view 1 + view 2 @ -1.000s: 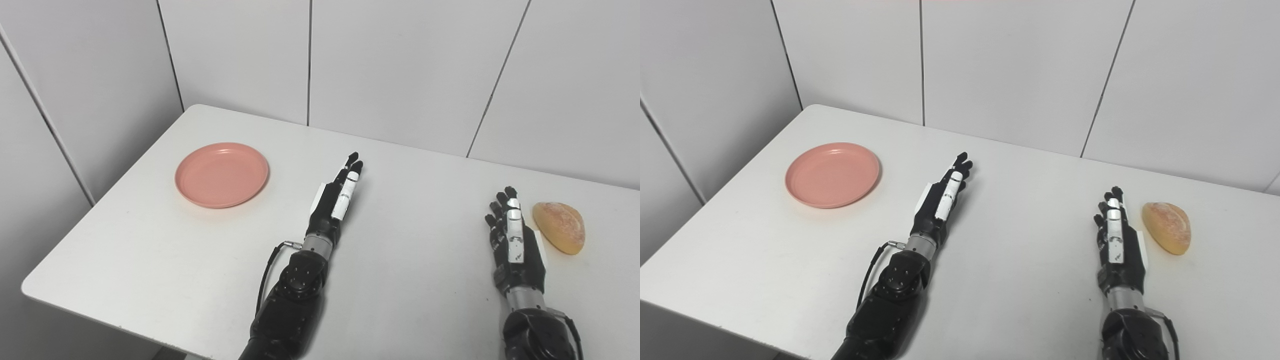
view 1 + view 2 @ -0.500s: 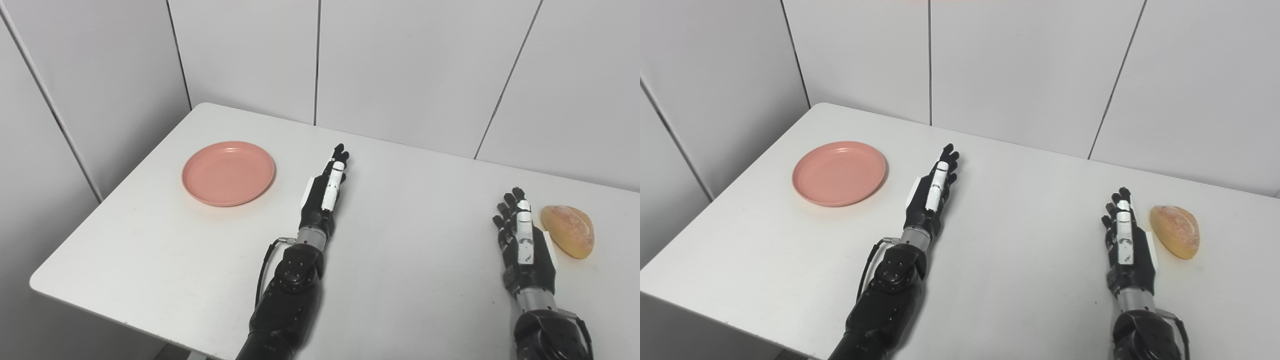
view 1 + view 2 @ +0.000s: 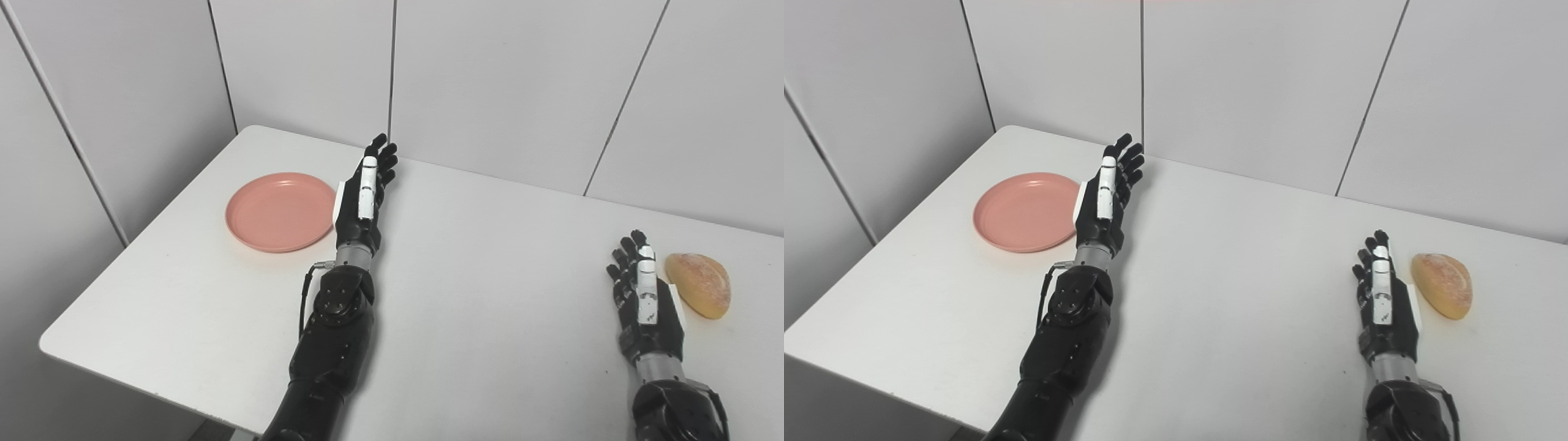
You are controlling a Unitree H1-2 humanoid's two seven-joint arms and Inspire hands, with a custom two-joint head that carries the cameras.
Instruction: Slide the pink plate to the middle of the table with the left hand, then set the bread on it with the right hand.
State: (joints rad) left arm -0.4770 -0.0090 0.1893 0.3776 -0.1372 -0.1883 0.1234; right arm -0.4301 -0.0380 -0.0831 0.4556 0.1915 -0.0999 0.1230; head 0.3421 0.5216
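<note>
The pink plate lies flat at the far left of the white table. My left hand is stretched out edge-up just to the right of the plate's rim, fingers straight and apart, holding nothing. Whether it touches the rim I cannot tell. The bread, a golden half-round roll, lies near the right edge. My right hand rests open just left of the bread, a small gap between them.
White wall panels rise behind the table and along its left side. The table's front edge is close to the left forearm.
My left arm has swung left and farther away, bringing the hand from the table's middle up beside the plate's right rim. The view shifted slightly. The right hand, plate and bread stayed put.
</note>
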